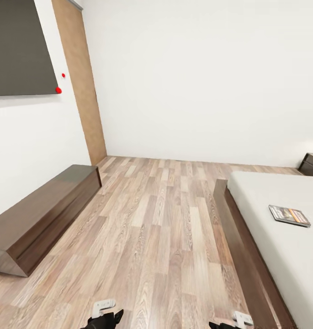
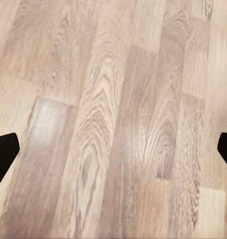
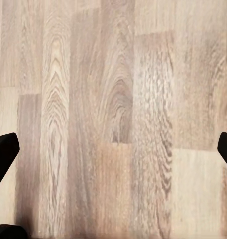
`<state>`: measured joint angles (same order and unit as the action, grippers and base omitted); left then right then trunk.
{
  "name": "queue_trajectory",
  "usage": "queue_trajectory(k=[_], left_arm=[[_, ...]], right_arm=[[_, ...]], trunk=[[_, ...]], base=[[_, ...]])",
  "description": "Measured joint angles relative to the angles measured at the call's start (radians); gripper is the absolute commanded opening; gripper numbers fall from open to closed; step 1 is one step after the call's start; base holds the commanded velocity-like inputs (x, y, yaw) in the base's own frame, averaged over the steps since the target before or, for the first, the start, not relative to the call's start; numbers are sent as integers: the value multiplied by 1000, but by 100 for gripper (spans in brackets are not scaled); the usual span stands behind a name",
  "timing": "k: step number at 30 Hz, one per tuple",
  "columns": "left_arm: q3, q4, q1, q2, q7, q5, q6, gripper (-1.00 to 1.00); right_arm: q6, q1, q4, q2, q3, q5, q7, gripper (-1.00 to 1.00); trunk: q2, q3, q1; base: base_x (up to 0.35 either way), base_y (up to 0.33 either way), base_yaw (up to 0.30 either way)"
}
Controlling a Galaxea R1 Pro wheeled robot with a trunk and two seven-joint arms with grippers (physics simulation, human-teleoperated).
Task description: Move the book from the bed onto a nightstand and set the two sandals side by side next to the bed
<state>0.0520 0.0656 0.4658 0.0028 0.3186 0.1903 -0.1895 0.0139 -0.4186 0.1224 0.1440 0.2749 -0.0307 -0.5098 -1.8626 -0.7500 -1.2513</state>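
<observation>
one book [image 1: 289, 215] lying flat on bed [image 1: 284, 256], right side, mid-distance | one nightstand [image 1: 311, 164] far right beyond bed | long low cabinet [image 1: 37, 217] along left wall | dark wall panel [image 1: 19, 45] upper left | left gripper [image 2: 113, 149] and right gripper [image 3: 113, 149] both spread apart over bare plank floor [image 1: 156, 237]
</observation>
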Motion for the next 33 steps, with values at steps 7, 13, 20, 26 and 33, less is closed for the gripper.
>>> queue_trajectory(k=[7, 13, 20, 26, 33], left_arm=[[0, 0, 0, 0, 0, 0, 0, 100], [0, 0, 0, 0, 0, 0, 0, 100], [0, 0, 0, 0, 0, 0, 0, 100], [1, 0, 0, 2, 0, 0, 0, 100], [2, 0, 0, 4, 0, 2, 0, 100]], right_arm=[[0, 0, 0, 0, 0, 0, 0, 100], [0, 0, 0, 0, 1, 0, 0, 100], [0, 0, 0, 0, 0, 0, 0, 100], [0, 0, -1, 0, 0, 0, 0, 100], [0, 0, 0, 0, 0, 0, 0, 100]], trunk=[[0, 0, 0], [0, 0, 0], [0, 0, 0], [0, 0, 0], [0, 0, 1]], base=[[0, 0, -238], [0, 0, -238], [0, 0, -222], [152, 48, -53], [286, 147, -4]])
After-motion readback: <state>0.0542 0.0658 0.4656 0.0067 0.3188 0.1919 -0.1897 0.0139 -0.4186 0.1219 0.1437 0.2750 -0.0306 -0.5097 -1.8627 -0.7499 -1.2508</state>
